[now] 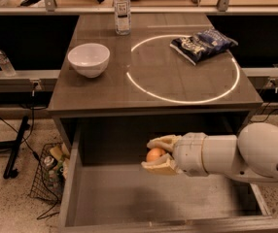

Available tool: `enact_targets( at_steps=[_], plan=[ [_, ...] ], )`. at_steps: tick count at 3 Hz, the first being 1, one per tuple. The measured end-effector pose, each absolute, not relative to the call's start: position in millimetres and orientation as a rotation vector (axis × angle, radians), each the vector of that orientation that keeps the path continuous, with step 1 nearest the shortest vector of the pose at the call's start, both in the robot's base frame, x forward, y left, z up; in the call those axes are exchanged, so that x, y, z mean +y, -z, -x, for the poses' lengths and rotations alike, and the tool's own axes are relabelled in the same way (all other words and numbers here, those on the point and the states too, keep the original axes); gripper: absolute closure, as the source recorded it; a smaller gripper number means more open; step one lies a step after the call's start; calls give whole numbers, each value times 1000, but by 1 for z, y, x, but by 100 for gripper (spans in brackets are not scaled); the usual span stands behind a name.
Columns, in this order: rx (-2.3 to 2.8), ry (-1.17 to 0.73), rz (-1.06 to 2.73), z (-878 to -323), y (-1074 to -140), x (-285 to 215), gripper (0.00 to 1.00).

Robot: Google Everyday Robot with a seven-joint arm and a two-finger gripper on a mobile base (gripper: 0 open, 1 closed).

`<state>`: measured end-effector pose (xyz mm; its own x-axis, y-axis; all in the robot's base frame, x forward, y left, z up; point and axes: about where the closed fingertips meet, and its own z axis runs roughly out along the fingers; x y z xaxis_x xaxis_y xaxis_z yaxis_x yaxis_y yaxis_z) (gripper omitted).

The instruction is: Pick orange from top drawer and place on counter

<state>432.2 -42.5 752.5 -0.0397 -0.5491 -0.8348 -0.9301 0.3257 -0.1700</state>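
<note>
So the gripper [152,155] is hanging over the open top drawer [144,200], a bit left of its middle and lower than the front edge of the counter surface [178,76]. Its tan fingers [164,141] are clamped on the orange [155,155]: one curls over the top, the other cups it from underneath. The fruit is up off the drawer's flat grey bottom, not touching it or any of the walls.

The fat white arm [236,154] reaches in from the right, crossing above the drawer's right wall. The drawer itself is pulled out toward the camera, and there's a dim shadow on its floor under the gripper.

Up on the surface there's a thin white circle [182,101] that takes up most of the right half. A white bowl [89,58] sits on the left side, outside the ring and near it. A clear water bottle [122,9] stands upright at the back edge, just outside the ring's upper left. A dark blue snack bag [203,43] lies flat at the ring's upper right, overlapping the line.

Off to the left, a second small bottle [4,62] stands on a low ledge well apart from the counter. Down on the speckled floor, a wire basket [50,176] stuffed with wrappers sits just beside the drawer's left wall, with black cables [12,130] trailing past it.
</note>
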Motion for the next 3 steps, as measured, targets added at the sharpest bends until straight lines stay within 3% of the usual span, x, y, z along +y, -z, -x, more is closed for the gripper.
enact_targets(
  at_steps=[1,3],
  plan=[
    [1676,-520,1337,-430,-764,-42,100],
    [1386,-346,1402,-440,-899,-19,100]
  ],
)
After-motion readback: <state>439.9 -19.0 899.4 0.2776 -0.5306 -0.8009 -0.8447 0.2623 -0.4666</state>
